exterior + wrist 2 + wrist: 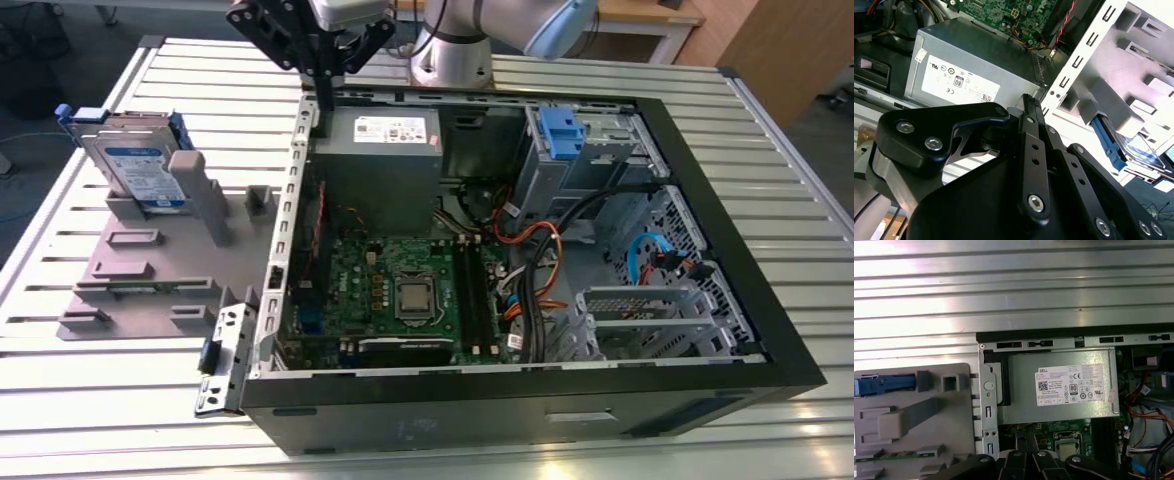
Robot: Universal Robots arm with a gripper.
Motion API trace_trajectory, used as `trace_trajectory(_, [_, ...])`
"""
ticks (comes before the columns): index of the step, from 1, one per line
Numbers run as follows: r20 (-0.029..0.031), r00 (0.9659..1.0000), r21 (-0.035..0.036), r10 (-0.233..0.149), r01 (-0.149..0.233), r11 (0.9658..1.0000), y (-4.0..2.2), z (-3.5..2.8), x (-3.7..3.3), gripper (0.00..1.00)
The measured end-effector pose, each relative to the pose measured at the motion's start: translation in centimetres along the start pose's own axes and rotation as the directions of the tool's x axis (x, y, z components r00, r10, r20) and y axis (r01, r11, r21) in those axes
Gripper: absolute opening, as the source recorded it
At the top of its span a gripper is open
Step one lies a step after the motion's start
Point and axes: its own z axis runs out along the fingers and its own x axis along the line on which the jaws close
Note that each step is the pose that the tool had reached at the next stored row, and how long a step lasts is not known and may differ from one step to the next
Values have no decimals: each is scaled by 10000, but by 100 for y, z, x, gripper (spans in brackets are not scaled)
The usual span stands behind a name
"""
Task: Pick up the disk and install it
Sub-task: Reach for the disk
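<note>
Over on the exterior view's left side of the bench (94,400), the disk (140,168) stands on edge in a grey holder (147,275), blue rails and all, with nothing touching it. The pincer (324,98) hangs above the side wall of the open PC case (534,395), right by the power supply (380,150) and well apart from the disk. Its fingers (1030,130) look clenched together with nothing between them. So I'd say we're at the very start of the pick: nothing grabbed, nothing installed. Getting hold of it calls for crossing to the holder, spreading the fingers and coming down square over the disk so it lifts straight out of its slot. My guess for the install spot is the drive cage with the blue clip (558,130), not sure though.
</note>
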Motion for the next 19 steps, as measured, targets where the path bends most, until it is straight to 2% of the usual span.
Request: trace_trajectory(19, [0,10000,0,1,-1,10000,-10,4,125,10])
